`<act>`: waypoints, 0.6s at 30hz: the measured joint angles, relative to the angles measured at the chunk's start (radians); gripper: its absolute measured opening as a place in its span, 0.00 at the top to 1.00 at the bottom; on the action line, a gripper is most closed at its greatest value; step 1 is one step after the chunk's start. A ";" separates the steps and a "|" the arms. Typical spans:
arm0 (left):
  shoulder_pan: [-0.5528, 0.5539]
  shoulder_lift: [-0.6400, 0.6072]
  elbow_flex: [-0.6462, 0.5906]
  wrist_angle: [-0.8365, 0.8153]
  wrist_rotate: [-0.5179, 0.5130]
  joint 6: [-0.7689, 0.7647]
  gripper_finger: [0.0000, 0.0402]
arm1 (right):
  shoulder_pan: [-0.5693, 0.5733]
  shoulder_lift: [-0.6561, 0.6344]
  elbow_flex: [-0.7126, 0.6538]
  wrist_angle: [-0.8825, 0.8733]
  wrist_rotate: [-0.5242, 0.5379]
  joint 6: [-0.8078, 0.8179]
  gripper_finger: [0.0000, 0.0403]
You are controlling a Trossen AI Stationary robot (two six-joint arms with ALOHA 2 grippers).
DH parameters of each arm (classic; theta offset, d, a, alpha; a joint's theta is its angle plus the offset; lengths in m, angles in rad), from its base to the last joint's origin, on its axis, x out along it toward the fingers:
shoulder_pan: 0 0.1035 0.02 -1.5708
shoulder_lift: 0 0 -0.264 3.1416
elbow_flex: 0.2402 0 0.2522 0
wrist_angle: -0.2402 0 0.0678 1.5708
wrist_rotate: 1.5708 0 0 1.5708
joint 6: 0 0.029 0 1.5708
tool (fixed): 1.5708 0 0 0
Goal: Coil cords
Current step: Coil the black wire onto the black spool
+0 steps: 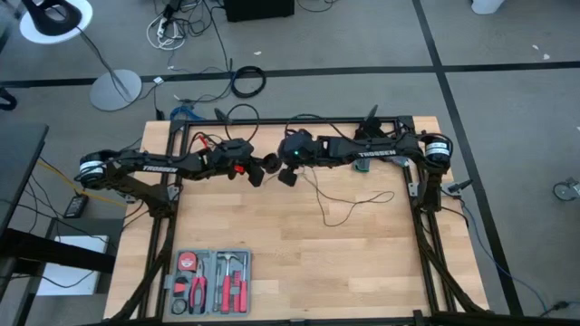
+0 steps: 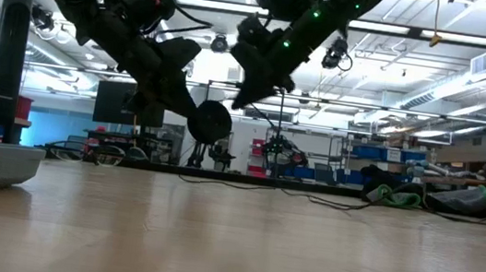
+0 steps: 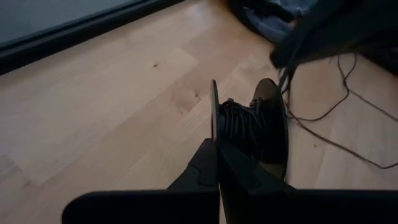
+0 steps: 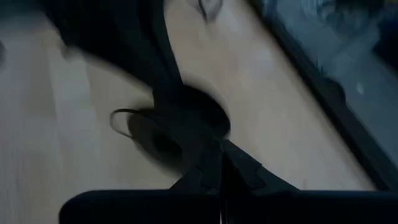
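Observation:
My left gripper hangs over the table's middle, shut on a small black spool with thin black cord wound between its two round discs. In the low view the spool hangs clear of the table. Just to its right, my right gripper is shut, and the cord runs from the spool up to its fingers. The remaining cord trails in loose loops on the wood toward the right. My left gripper pinches the rim of one spool disc between its two fingers, which slant down toward the table's right. The spool stands on edge, lifted clear of the table. My right gripper is shut on the cord a little way from the spool, coming slanting down from the right. Blur hides the exact place of contact. The short stretch to the spool looks straight.
A grey tray of red-handled tools sits at the near left. Black frame rails run along the table's left and right sides. A green object lies under the right arm.

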 joint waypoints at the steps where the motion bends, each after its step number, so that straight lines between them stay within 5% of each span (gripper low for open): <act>1: 0.004 0.000 0.000 0.009 0.001 0.001 1.00 | 0.000 -0.001 -0.001 -0.028 0.002 0.014 1.00; 8: 0.017 -0.015 0.000 0.018 0.004 0.001 1.00 | 0.006 -0.003 -0.035 -0.106 -0.062 0.088 0.95; 18: 0.017 -0.092 0.010 0.064 0.130 -0.002 1.00 | 0.032 -0.002 -0.197 0.057 -0.066 0.189 0.73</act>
